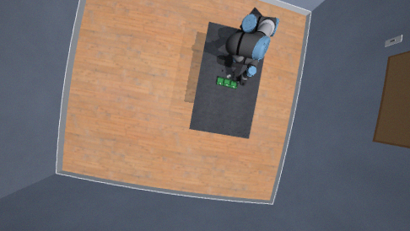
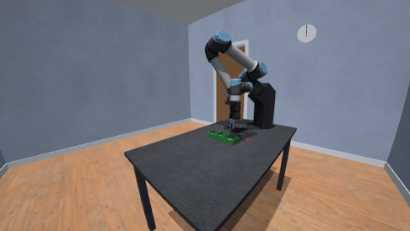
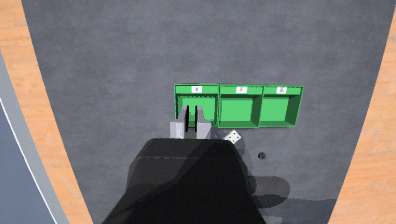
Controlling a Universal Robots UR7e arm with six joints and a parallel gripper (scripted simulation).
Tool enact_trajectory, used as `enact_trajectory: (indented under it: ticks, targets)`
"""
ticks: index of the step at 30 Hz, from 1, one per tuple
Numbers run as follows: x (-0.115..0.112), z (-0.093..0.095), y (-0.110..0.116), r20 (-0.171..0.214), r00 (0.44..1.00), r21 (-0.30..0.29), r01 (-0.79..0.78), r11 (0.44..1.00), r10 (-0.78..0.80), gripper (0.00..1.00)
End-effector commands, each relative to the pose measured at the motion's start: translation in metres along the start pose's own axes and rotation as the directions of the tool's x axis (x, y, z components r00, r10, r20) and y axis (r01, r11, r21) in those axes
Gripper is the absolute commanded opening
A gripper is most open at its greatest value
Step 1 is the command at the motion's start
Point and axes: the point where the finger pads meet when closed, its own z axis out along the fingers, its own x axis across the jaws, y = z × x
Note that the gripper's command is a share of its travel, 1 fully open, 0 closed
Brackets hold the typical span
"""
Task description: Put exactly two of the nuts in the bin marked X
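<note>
Three joined green bins stand on the table; the bin marked X [image 3: 185,89] is at the left in the wrist view. No nut shows in its visible part; the fingers hide some of its floor. My gripper [image 3: 192,113] [image 2: 232,127] is open by a narrow gap, with green bin showing between the fingers and nothing seen held. It hangs above the table, its fingertips overlapping bin X in the wrist view. A small dark round thing [image 3: 262,155], perhaps a nut, lies on the table on the arm's side of the bins. Other nuts cannot be made out.
The F bin [image 3: 238,108] and the B bin [image 3: 276,107] look empty. A white die [image 3: 232,136] [image 1: 229,76] lies close beside the bins on the arm's side. A small red thing [image 2: 246,140] lies right of the bins in the exterior view. The gripper body hides some table.
</note>
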Motion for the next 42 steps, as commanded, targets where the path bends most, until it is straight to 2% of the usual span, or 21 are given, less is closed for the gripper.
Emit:
enact_trajectory:
  ticks: [1, 2, 4, 7, 24, 25, 36, 38, 42]
  targets:
    - [0.000, -0.050, 0.001, 0.000, 1.000, -0.010, 0.001, 1.000, -0.001, 0.31]
    - [0.000, -0.058, 0.001, 0.000, 1.000, -0.010, 0.001, 1.000, -0.001, 0.31]
    - [0.000, -0.058, 0.001, 0.000, 1.000, -0.010, 0.001, 1.000, -0.001, 0.31]
    - [0.000, -0.086, 0.001, 0.000, 1.000, -0.010, 0.001, 1.000, -0.001, 0.31]
    - [0.000, -0.086, -0.001, -0.001, 1.000, -0.009, -0.001, 1.000, 0.001, 0.31]
    - [0.006, -0.081, 0.006, -0.002, 0.999, -0.014, -0.051, 0.999, 0.051, 0.64]
    - [0.068, -0.036, 0.055, -0.001, 0.998, -0.014, -0.060, 0.998, 0.060, 0.64]
    - [0.068, -0.036, 0.055, -0.001, 0.998, -0.014, -0.060, 0.998, 0.060, 0.64]
    - [0.091, -0.019, 0.073, -0.001, 0.998, -0.014, -0.061, 0.998, 0.061, 0.64]
